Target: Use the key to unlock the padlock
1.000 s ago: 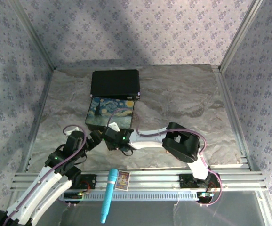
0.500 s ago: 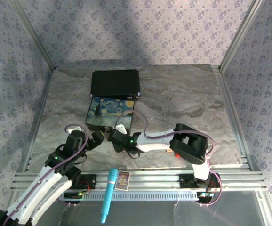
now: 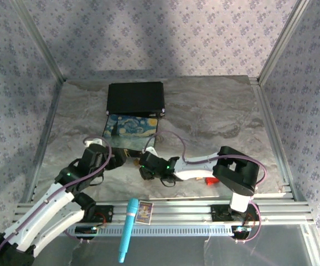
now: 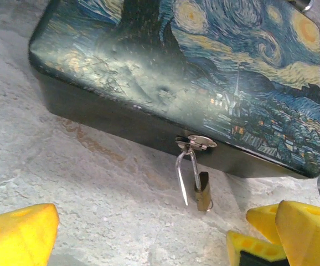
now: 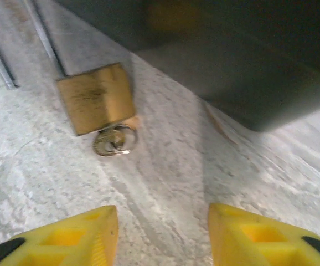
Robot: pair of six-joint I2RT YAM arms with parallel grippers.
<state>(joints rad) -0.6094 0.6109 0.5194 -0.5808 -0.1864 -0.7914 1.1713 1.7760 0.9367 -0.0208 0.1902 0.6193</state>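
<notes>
Right wrist view has the padlock (image 5: 96, 98) in the upper left, its brass body lying on the table (image 5: 165, 183) just in front of the dark wall of the painted box (image 4: 165, 61). The key (image 5: 111, 142) sits at the lower edge of the body, with a small ring (image 5: 127, 138) on it. It seems to be already in the keyhole, though the picture is too blurred to be sure. The left wrist view explains why the lock lies so: its silvery shackle (image 4: 185, 172) passes through the hasp (image 4: 196, 142) on the front of the box, but it is open, with one leg free, so the lock can be unhooked. The right gripper (image 5: 160, 238) is near the key, its yellow fingers (image 5: 77, 238) spread apart and holding nothing. The left gripper (image 4: 149, 238) is also spread wide and empty, held well above the table.
</notes>
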